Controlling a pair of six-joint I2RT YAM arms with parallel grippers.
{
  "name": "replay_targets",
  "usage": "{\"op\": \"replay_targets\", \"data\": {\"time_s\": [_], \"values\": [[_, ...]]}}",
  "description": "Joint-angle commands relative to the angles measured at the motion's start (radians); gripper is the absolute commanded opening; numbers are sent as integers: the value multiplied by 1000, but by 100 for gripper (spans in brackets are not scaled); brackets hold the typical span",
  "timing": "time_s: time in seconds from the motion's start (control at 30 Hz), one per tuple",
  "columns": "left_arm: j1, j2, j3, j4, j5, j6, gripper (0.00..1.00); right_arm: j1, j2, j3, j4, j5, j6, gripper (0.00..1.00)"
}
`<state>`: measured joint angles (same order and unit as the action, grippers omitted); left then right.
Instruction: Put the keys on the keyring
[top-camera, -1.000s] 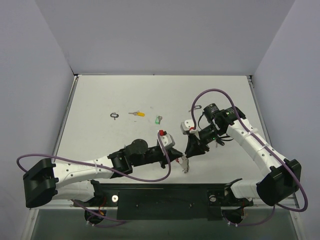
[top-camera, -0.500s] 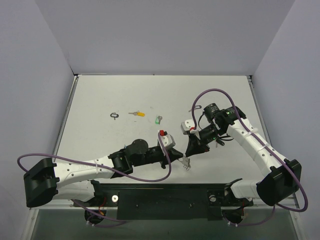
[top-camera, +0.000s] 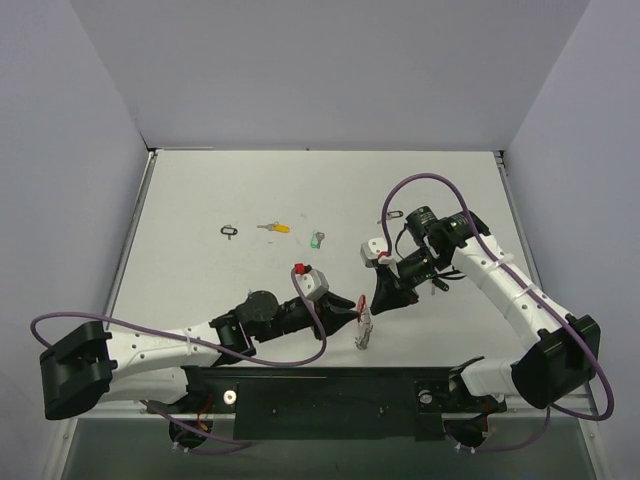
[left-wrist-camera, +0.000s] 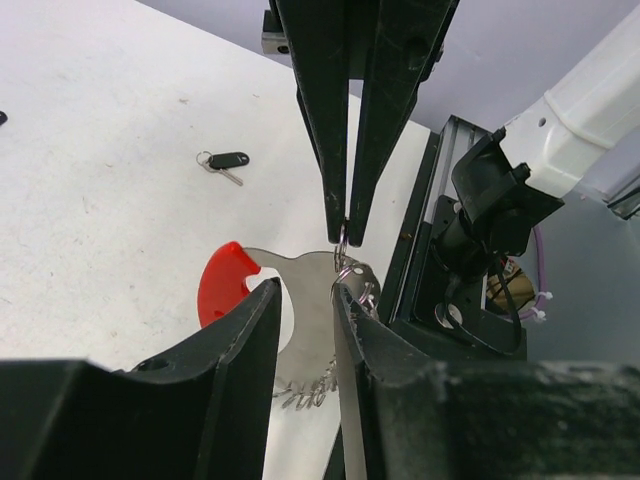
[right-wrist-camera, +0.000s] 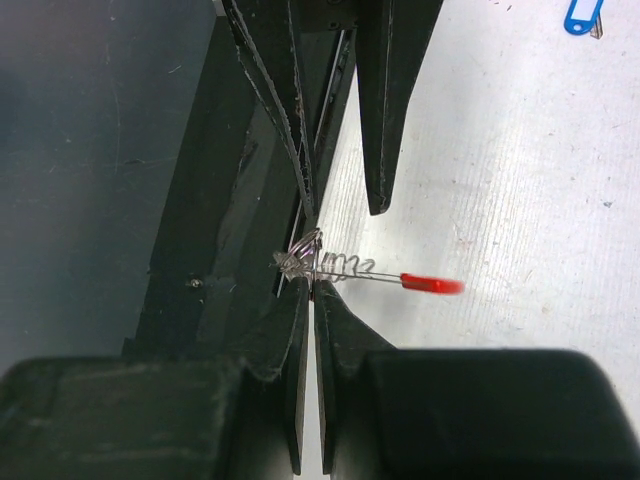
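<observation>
Just inside the middle of the table's near edge, the right gripper (right-wrist-camera: 306, 292) is pinched shut on the keyring (left-wrist-camera: 290, 275)'s wire loop, while the left gripper (right-wrist-camera: 342, 205) stands part-open about its plate, gripping nothing. I'd hold that pinch steady and back the left straight off, clear of the loops. The keyring is a flat silver plate with a curved red end and small coiled loops; the keys (top-camera: 272, 228) lie well beyond, mid-table.
</observation>
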<state>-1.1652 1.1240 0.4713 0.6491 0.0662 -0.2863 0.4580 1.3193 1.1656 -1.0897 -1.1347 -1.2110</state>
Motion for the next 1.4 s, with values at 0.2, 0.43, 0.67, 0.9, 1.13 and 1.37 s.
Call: {"op": "replay_targets", "data": {"time_s": [0.2, 0.43, 0.67, 0.9, 1.13, 1.37], "values": [[-19, 25, -8, 231, -25, 47, 38, -5, 12, 31, -49, -66, -4, 0], [-22, 71, 10, 253, -9, 72, 37, -5, 14, 29, -50, -68, -4, 0], [-22, 73, 13, 258, -9, 72, 36, -5, 15, 31, -53, -68, -7, 0], [-22, -44, -80, 209, -130, 101, 36, -9, 17, 29, -58, -73, -10, 0], [-30, 22, -74, 219, -106, 82, 35, -12, 20, 34, -64, -74, -16, 0], [-77, 98, -42, 244, -129, 91, 36, -13, 26, 34, -70, -79, -22, 0]]}}
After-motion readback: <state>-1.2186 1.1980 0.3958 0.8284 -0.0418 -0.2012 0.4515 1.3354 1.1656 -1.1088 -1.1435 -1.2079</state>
